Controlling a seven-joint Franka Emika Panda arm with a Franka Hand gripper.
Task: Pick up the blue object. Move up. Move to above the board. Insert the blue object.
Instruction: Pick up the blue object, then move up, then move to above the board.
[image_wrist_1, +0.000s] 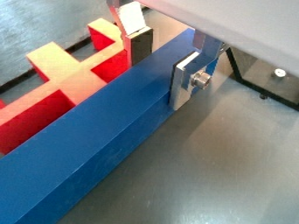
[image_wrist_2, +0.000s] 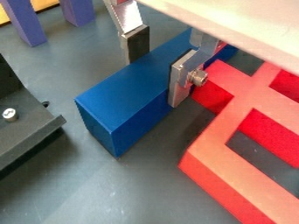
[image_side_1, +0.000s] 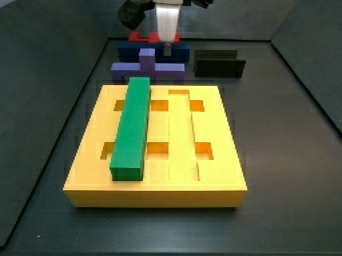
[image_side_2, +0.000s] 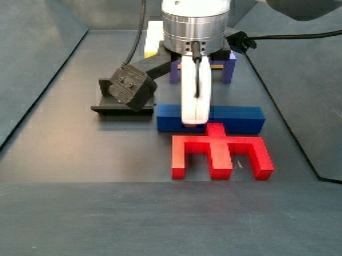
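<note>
The blue object (image_side_2: 214, 118) is a long dark-blue bar lying on the grey floor, seen close up in both wrist views (image_wrist_1: 87, 149) (image_wrist_2: 128, 101). My gripper (image_side_2: 197, 112) comes straight down over it, nearer one end. The fingers straddle the bar: the dark pad of one finger (image_wrist_2: 136, 44) sits against its far side, and the silver plate of the other finger (image_wrist_1: 186, 80) lies flat on its near side. The gripper (image_wrist_1: 163, 61) (image_wrist_2: 163, 61) is shut on the bar. The yellow board (image_side_1: 214, 150) lies at the front in a side view, with a green bar (image_side_1: 132, 125) set in one groove.
A red comb-shaped piece (image_side_2: 221, 155) (image_wrist_2: 251, 122) lies right beside the blue bar. The fixture (image_side_2: 130, 88) (image_wrist_2: 24, 131) stands close on its other side. Lavender-purple blocks (image_side_1: 147, 68) (image_wrist_2: 30, 22) and a black holder (image_side_1: 221, 63) stand behind the board.
</note>
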